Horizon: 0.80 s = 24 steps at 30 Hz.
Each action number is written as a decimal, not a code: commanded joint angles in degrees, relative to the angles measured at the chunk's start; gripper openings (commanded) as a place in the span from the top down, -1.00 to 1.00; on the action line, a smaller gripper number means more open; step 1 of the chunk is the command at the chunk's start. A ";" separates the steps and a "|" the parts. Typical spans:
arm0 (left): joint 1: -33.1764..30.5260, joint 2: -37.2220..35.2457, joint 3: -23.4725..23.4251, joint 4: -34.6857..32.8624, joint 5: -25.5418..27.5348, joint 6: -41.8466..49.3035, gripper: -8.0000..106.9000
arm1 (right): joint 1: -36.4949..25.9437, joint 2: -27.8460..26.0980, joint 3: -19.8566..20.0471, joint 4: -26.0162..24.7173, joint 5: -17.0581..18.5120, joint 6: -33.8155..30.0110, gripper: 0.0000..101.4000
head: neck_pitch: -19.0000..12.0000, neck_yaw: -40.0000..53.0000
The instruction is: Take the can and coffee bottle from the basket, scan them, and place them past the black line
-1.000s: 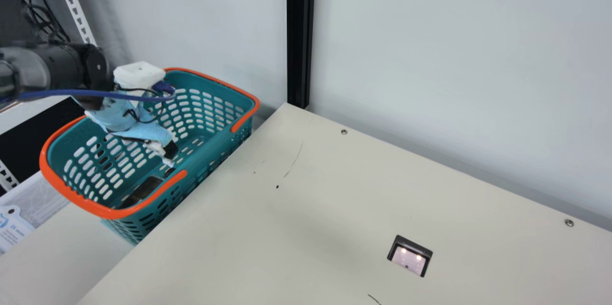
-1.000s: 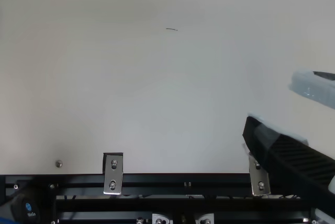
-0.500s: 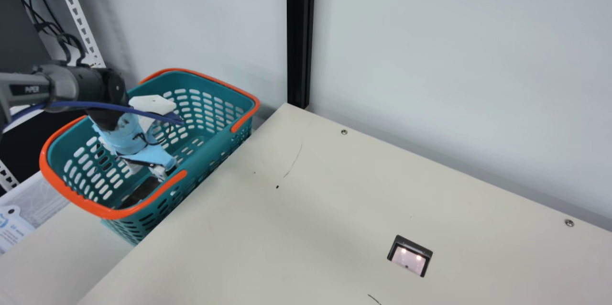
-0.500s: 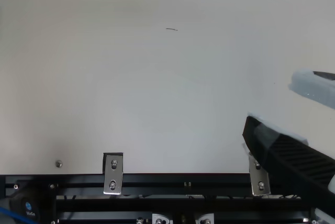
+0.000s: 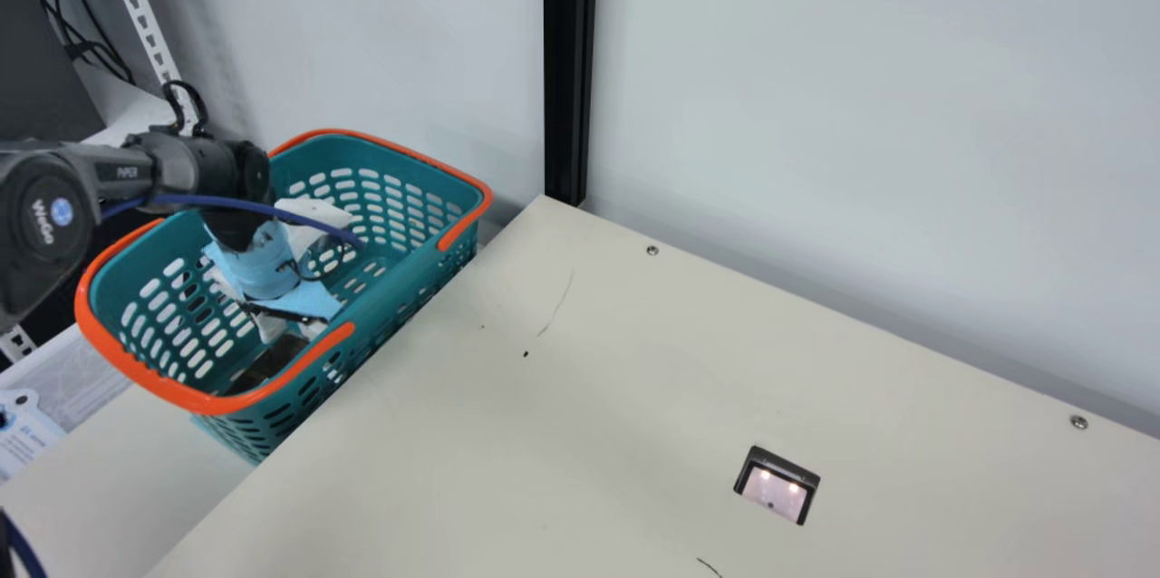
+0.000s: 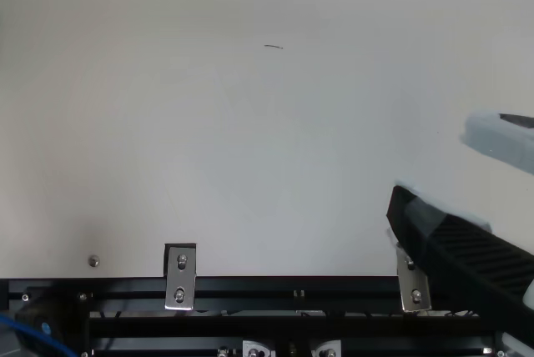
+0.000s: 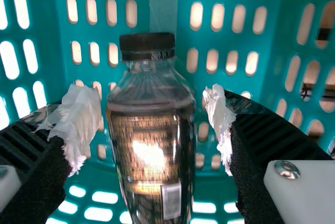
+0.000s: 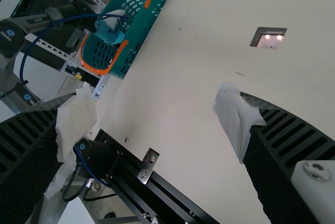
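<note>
Inside the teal basket (image 5: 412,276), beside the cream tabletop (image 5: 544,424), is the coffee bottle (image 7: 152,145). Its long axis runs between the fingers of the left pincer (image 5: 292,326), the black cap (image 7: 146,46) pointing out beyond their tips. Whether it lies flat or leans, I cannot tell. That pincer is wide, one finger on each side, with slim gaps beside the bottle. The left wrist view gives the cap, clear neck and dark, shiny body; the main view adds orange handles and a lit scanner (image 5: 777,485). In the top view, the right pincer (image 6: 432,163) is spread wide.
</note>
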 commanded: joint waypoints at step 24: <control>0.73 2.96 -4.84 -5.06 -5.47 0.91 0.68 | 0.00 0.00 0.00 0.00 0.00 0.00 -1.00 | -1.52 0.37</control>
